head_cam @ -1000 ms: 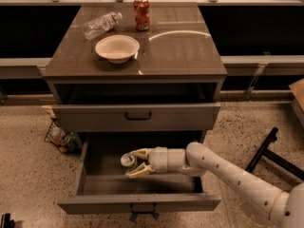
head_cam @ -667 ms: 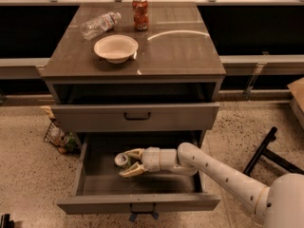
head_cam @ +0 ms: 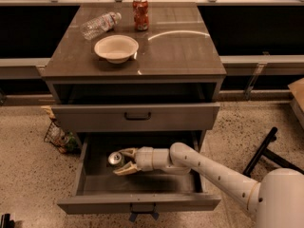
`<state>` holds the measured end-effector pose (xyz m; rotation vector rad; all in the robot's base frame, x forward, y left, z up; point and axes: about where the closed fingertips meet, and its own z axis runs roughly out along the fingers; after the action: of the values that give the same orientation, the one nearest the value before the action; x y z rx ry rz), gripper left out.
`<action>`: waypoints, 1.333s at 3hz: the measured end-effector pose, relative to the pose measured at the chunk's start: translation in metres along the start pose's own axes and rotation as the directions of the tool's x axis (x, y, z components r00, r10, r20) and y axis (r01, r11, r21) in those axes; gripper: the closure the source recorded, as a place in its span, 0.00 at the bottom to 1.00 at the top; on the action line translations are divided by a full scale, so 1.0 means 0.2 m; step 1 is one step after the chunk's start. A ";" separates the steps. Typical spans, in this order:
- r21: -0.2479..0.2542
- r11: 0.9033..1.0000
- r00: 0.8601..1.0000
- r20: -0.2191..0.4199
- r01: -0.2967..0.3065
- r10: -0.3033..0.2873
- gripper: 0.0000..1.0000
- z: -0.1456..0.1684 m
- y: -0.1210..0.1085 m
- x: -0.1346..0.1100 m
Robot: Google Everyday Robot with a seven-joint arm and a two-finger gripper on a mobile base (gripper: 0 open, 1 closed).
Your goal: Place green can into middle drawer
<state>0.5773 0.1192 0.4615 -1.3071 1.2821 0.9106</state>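
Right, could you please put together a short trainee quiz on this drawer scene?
1. True or false: the gripper is inside the open middle drawer.
2. What stands behind the white bowl on the cabinet top? A) red-orange can B) mug C) plate
3. Fill in: the gripper's fingers are opening around the green ___.
Key: 1 true; 2 A; 3 can, meaning the green can.

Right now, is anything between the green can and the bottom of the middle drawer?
Nothing visible. The gripper is letting go of the green can inside the open middle drawer, with only bare grey bottom below it.
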 end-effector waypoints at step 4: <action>0.147 0.979 0.989 0.042 -0.143 0.139 0.26 -0.32 -0.10 -0.23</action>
<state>0.5806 0.0628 0.5208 -1.0918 1.4044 0.9113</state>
